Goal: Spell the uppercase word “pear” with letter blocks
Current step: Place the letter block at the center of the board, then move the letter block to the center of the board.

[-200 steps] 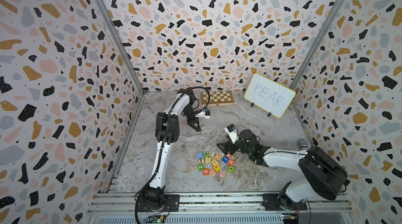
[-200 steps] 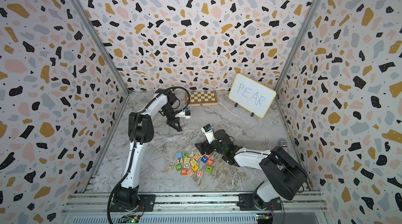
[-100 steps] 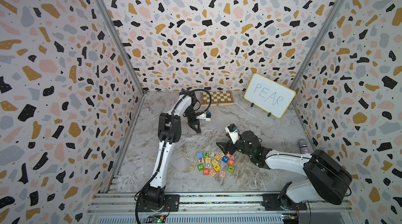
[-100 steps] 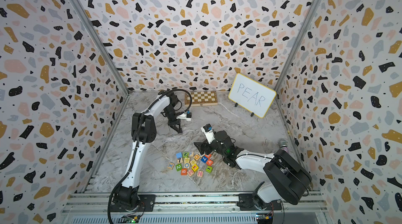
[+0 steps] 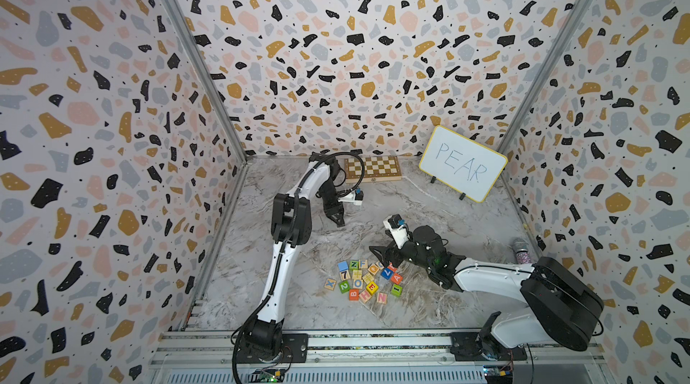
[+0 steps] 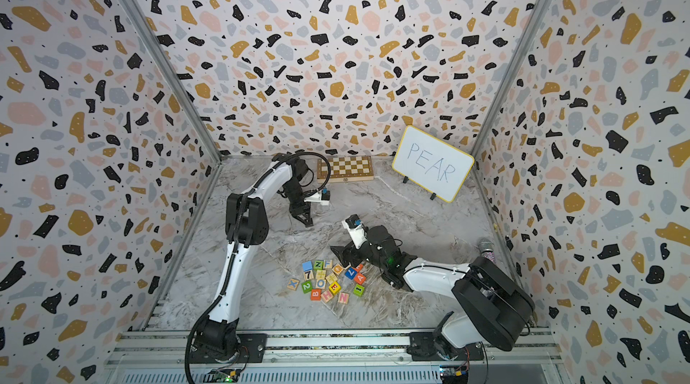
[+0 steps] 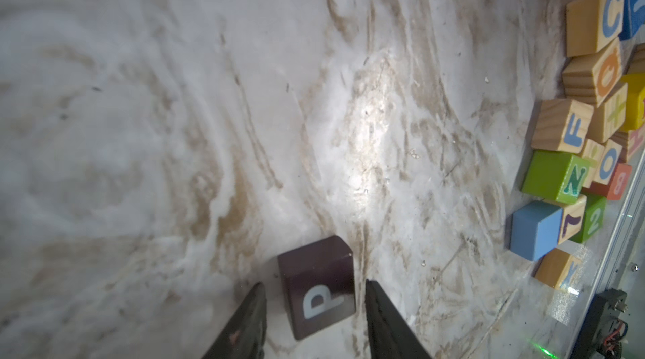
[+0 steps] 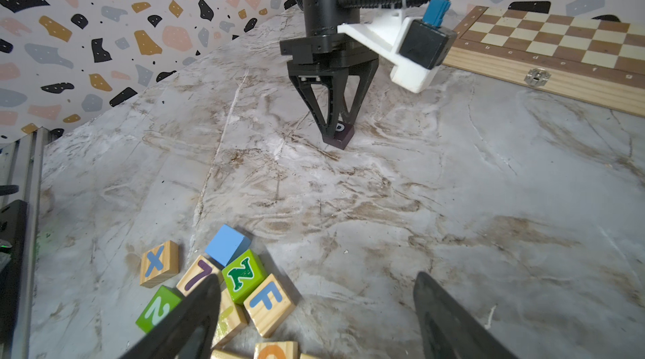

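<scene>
The black letter block with a white P (image 7: 319, 287) rests on the marble table, P face up. My left gripper (image 7: 314, 285) stands open around it, with a gap between each finger and the block. The right wrist view shows the same: left gripper (image 8: 335, 128) pointing down over the P block (image 8: 343, 135). In both top views the yellow E block (image 5: 370, 286) and the orange-red A block (image 5: 397, 278) lie in the loose pile. My right gripper (image 8: 316, 278) hangs wide open and empty at the pile's far edge (image 5: 379, 253).
The pile (image 6: 326, 281) holds other cubes: X, Z, F, 7, 2, O, B, H, N, I. A wooden chessboard (image 5: 372, 167) lies at the back wall. The whiteboard reading PEAR (image 5: 463, 163) stands back right. A glittery microphone (image 5: 521, 249) lies by the right wall.
My left gripper was nearly shut and empty and has come down and opened around the P block on the table. The right arm has edged toward the pile, jaws unchanged.
</scene>
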